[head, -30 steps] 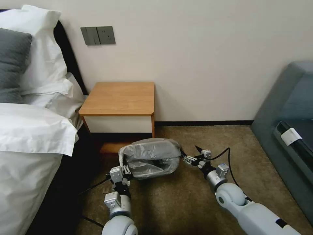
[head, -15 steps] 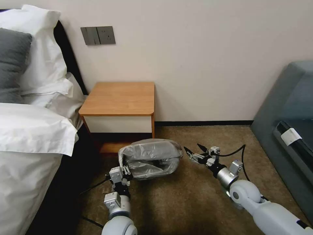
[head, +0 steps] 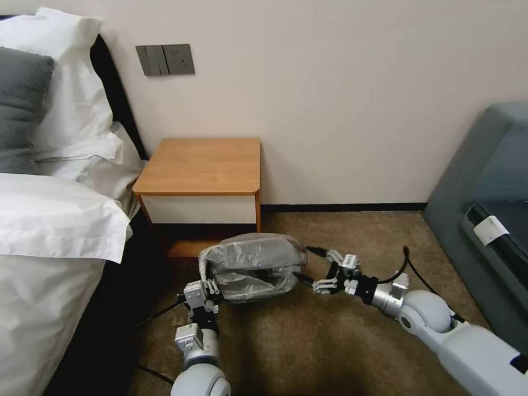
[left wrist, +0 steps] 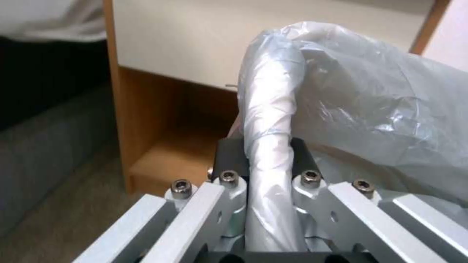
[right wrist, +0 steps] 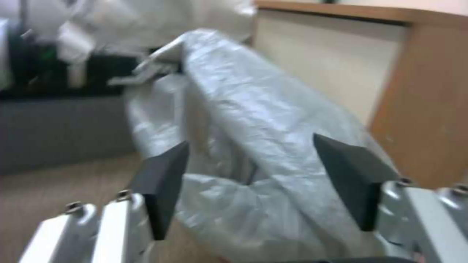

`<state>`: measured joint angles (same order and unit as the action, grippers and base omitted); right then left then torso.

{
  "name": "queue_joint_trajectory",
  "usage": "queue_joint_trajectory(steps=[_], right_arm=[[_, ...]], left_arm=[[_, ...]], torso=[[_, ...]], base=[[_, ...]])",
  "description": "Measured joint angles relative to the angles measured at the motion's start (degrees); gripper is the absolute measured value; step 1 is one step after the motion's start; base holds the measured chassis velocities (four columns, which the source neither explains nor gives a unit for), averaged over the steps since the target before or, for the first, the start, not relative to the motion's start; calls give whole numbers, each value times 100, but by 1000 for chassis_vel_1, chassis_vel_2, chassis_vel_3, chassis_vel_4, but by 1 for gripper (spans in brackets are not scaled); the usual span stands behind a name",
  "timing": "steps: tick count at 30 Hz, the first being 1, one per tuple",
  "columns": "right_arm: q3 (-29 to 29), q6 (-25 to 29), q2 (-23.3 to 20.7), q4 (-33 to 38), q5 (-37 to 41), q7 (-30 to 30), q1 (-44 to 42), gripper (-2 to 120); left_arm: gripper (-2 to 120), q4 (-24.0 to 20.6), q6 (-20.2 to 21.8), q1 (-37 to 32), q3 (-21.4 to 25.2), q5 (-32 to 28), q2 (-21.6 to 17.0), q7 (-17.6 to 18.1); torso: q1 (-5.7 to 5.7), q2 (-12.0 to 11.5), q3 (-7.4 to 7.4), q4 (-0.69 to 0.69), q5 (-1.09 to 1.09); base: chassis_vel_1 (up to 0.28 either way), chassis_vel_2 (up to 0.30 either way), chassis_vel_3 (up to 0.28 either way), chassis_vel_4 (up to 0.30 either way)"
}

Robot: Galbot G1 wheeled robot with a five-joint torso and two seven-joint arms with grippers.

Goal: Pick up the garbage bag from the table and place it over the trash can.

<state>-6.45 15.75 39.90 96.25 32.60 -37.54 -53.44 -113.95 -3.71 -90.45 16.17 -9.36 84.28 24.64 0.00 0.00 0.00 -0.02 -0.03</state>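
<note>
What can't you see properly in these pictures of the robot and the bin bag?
- The trash can: the garbage bag wraps it in the head view, so its body and base are hidden.
- The can's rim inside the left gripper: in the left wrist view the bag covers it.
- The right gripper, open beside the bag: the right wrist view is blurred, so touching or apart is unclear.
</note>
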Motion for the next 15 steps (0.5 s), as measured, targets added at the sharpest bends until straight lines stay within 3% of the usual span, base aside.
queue_joint_trajectory(steps=[4,6,8,14,15], right_arm=[[-790,-180,-200,236,-176,340,920,50],[-861,-200,-212,263,-179,378,998,49],[-1448,-388,-274,545,-186,760,1599,37],[-2020,-651,-241,921,-198,1287,2064,19],[-2330,-879,-213,1137,-212,1725,2240,13]], left_arm=[[7,-35,19,106,92,-36,-107,0],[7,-45,24,114,96,-42,-118,0],[7,-144,91,148,152,-101,-233,-1],[7,-254,160,107,216,-155,-377,-1],[7,-279,194,91,218,-161,-426,-1]], torso=[[0,0,1,3,0],[0,0,1,4,0],[0,0,1,2,0],[0,0,0,2,1],[0,0,0,2,1]], base=[[0,0,0,0],[0,0,0,0],[0,0,0,0],[0,0,0,0],[0,0,0,0]])
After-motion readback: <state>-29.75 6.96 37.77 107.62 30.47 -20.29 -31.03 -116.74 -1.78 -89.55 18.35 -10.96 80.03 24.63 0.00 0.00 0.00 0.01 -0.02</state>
